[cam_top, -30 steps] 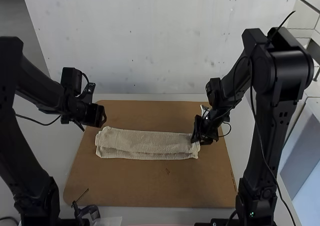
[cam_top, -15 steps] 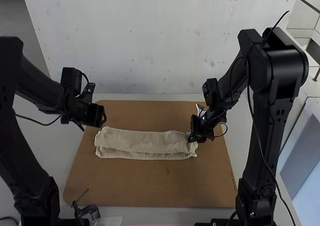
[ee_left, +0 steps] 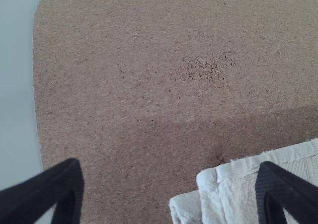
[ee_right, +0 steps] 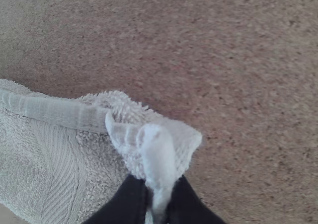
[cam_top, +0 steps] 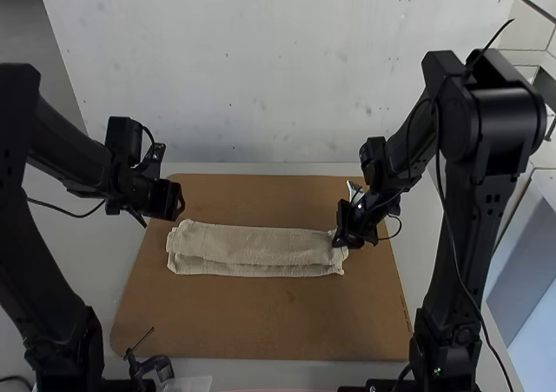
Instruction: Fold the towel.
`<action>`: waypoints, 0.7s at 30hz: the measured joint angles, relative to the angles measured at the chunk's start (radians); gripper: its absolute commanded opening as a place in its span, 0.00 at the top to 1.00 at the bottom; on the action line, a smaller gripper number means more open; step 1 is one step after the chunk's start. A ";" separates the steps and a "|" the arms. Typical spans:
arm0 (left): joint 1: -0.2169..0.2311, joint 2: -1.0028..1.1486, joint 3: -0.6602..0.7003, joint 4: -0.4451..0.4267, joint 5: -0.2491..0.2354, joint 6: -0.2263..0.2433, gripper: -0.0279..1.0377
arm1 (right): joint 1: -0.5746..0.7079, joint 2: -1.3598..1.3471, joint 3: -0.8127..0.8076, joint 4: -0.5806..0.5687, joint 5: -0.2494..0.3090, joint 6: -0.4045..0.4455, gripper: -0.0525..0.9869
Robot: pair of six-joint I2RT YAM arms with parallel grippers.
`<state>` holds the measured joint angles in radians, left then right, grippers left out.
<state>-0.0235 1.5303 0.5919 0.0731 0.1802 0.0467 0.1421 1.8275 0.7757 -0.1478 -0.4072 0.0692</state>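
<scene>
Since half a second earlier, the right arm's gripper has moved slightly outward, toward the high view's right, and the end of the towel has gone with it. The puffed ridge near that end lies flatter now.

The towel is a long, narrow strip across the brown board, which rests on a pale table. It has been folded lengthwise, with a lower layer peeking out along the side nearer the arm bases. Its cloth is off-white and nubbly; the right wrist view shows fuzzy loops, a smooth stitched hem and a flatter woven band with fine ribs. The board is broad, with rounded corners and a speckled, grainy face, and a patch of small dark pits marks it beyond the towel.

The right gripper is pinched closed on the towel's corner, which bunches into a pale pleat between the black fingers.

The left gripper is spread wide with nothing gripped, near the strip's other end. In the left wrist view, that end shows two stacked edges, slightly offset, the upper one with a thick hem.
</scene>
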 measured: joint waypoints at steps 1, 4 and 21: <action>0.000 0.000 0.000 0.000 0.000 0.000 0.27 | -0.008 -0.009 -0.004 0.000 0.004 -0.006 0.93; 0.000 0.000 0.000 0.000 0.000 -0.002 0.27 | -0.037 -0.027 -0.010 0.004 0.019 -0.026 0.93; 0.000 0.000 0.000 0.000 0.000 -0.003 0.27 | -0.282 -0.033 -0.036 0.023 0.061 -0.201 0.93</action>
<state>-0.0235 1.5303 0.5915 0.0734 0.1806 0.0441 -0.1402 1.7947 0.7399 -0.1246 -0.3458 -0.1318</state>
